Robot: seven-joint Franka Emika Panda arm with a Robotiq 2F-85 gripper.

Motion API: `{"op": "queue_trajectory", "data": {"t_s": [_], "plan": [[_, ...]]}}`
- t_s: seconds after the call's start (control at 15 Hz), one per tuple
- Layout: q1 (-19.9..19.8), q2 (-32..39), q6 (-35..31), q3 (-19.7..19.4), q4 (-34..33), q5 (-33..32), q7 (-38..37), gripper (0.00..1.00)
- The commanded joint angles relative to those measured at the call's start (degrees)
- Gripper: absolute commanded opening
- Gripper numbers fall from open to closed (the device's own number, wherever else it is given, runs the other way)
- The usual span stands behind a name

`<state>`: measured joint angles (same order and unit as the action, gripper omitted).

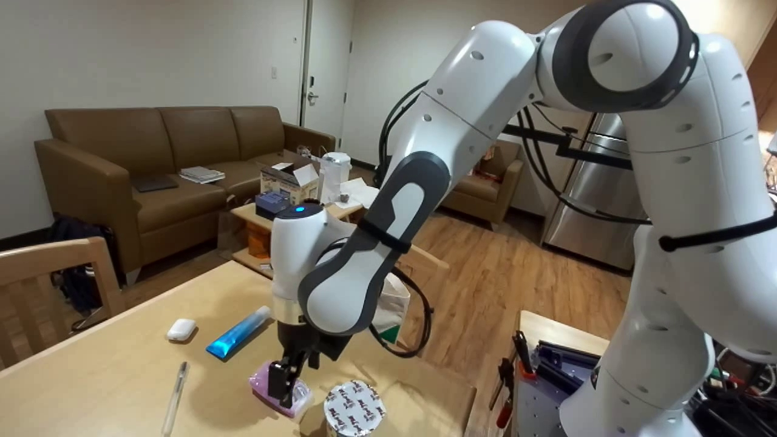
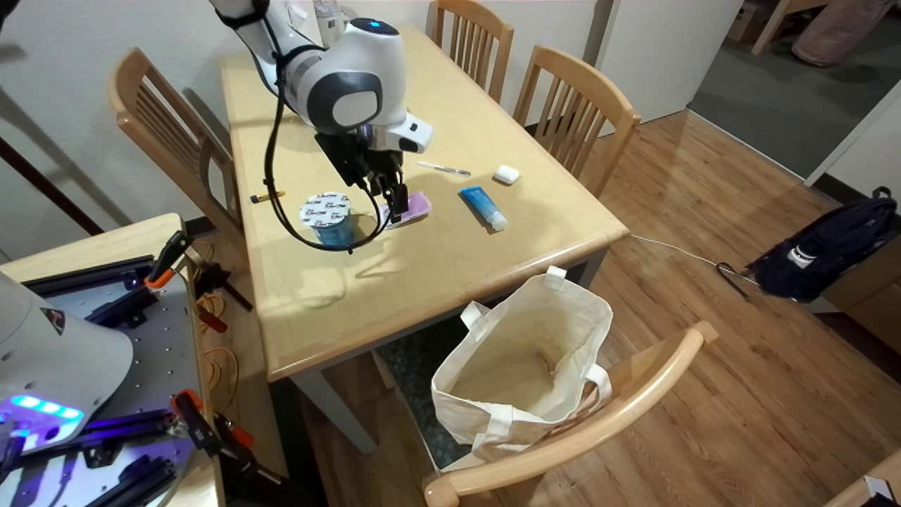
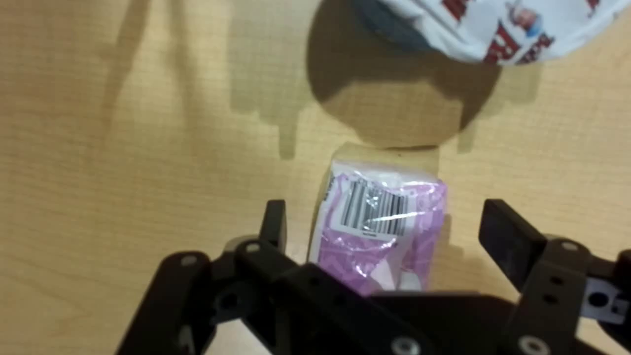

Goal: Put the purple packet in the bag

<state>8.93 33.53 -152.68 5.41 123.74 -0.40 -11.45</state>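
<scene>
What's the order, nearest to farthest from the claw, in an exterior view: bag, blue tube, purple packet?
1. Purple packet: beneath the claw, between its open jaws in the wrist view.
2. Blue tube: on the table, right of the claw in the exterior picture.
3. Bag: beyond the table's edge, lower right there.

An exterior view looked along the table (image 1: pixel 115 376) from above it, tilted slightly down and facing the sofa (image 1: pixel 200 158) beyond the table's end, so near that the arm (image 1: pixel 498 73) spanned much of it. From past that end, an exterior view faced roughly the opposite way, looking steeply down over the bag (image 2: pixel 486 384) and along the table. The wrist view pointed almost straight down at the table from very near. Both exterior views shared the arm; the purple packet (image 3: pixel 379 236) on the table and the patterned lid (image 3: pixel 517 34) beside it showed in all three.
</scene>
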Motion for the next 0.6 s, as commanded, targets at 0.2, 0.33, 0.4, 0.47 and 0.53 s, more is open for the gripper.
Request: {"op": "queue_trajectory", "data": {"t_s": [0.2,0.33,0.4,0.47,0.53], "plan": [[-2.09,-0.19,-0.05,4.28,1.02,4.74,5.85,0.67],[0.11,-0.41,1.2,2.16,1.09,2.65,3.89,0.54],[1.59,-1.46,-0.28,0.38,2.15,1.24,2.17,0.47],[3.12,-1.48,-0.31,-1.23,2.23,-0.59,1.46,0.41],[4.73,-1.5,0.12,-2.91,2.02,-2.1,0.28,0.34]]}}
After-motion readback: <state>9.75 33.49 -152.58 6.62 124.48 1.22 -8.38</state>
